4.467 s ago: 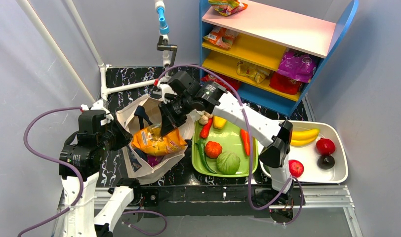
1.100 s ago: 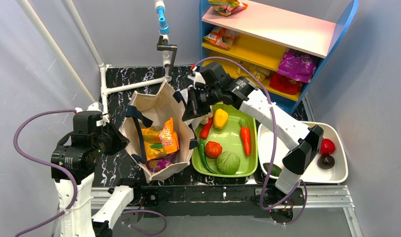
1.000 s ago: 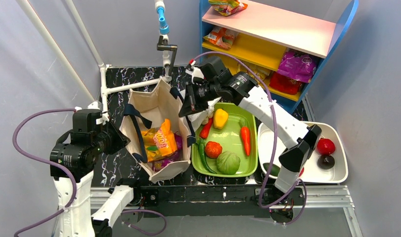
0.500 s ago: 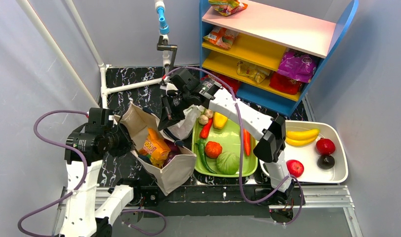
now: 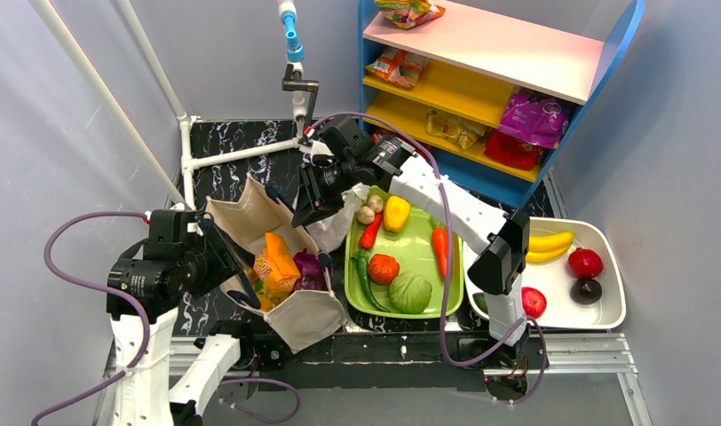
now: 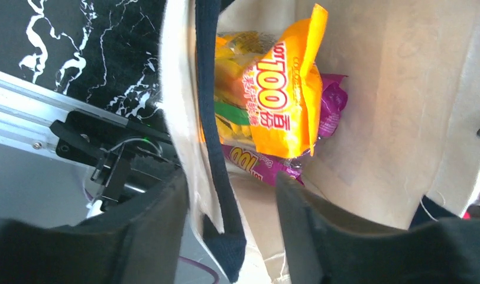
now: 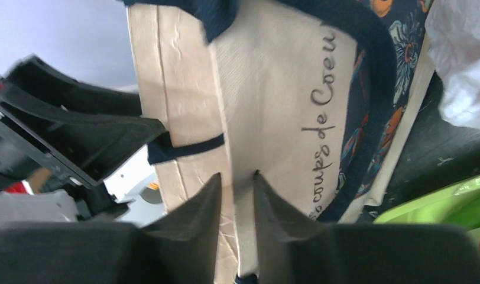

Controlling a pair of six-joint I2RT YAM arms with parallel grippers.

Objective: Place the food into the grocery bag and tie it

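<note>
1. Since a second ago: the beige canvas tote bag with navy straps (image 5: 314,318), then held upright and spread wide, still stands upright and open on the black marbled counter (image 5: 241,146). Both grippers, then closed, have begun to part.
2. Left gripper (image 6: 230,186): jaws well apart, standing either side of the bag's near rim and a navy strap (image 6: 211,118). I see no clamp on either.
3. Right gripper (image 7: 236,180): jaws parted by a narrow gap at the bag's far wall, with canvas showing through the gap. I cannot tell whether any cloth is pinched.
4. Contents, bagged: one shiny orange-yellow snack packet (image 5: 275,264), on edge, and one purple snack packet (image 5: 308,264), beside and partly under it. Both are inside the bag.
5. Contents, outstanding: yellow bananas (image 5: 545,241) in the white tray (image 5: 606,315) on the right, well apart from the bag. I cannot pick out a peach for certain.
6. Step in hand, as I judge it: loading, with both arms letting go of the bag. Tying has not started.
7. Next move calls for closing the right gripper on the bag's rim again. The bag's mouth is wide open.
</note>
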